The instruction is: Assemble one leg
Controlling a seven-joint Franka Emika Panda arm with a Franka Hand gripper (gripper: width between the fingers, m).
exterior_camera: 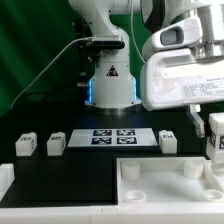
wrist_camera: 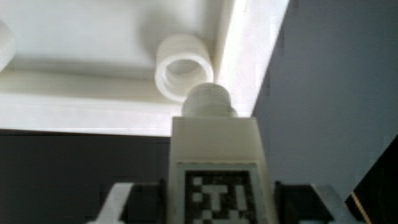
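My gripper (exterior_camera: 212, 128) is at the exterior view's right, shut on a leg (exterior_camera: 214, 140), a small white block with a black-and-white tag. It holds the leg upright just above the right corner of the white tabletop (exterior_camera: 150, 190). In the wrist view the held leg (wrist_camera: 217, 150) sits between the two fingers (wrist_camera: 128, 200) of the gripper (wrist_camera: 217, 206). Its rounded tip points at a round corner hole (wrist_camera: 183, 70) of the tabletop (wrist_camera: 89, 90) and is close to it. I cannot tell whether they touch.
Three more legs lie on the black table: two at the exterior view's left (exterior_camera: 24, 145) (exterior_camera: 55, 144) and one right of the middle (exterior_camera: 167, 140). The marker board (exterior_camera: 112, 137) lies in front of the robot base (exterior_camera: 110, 85).
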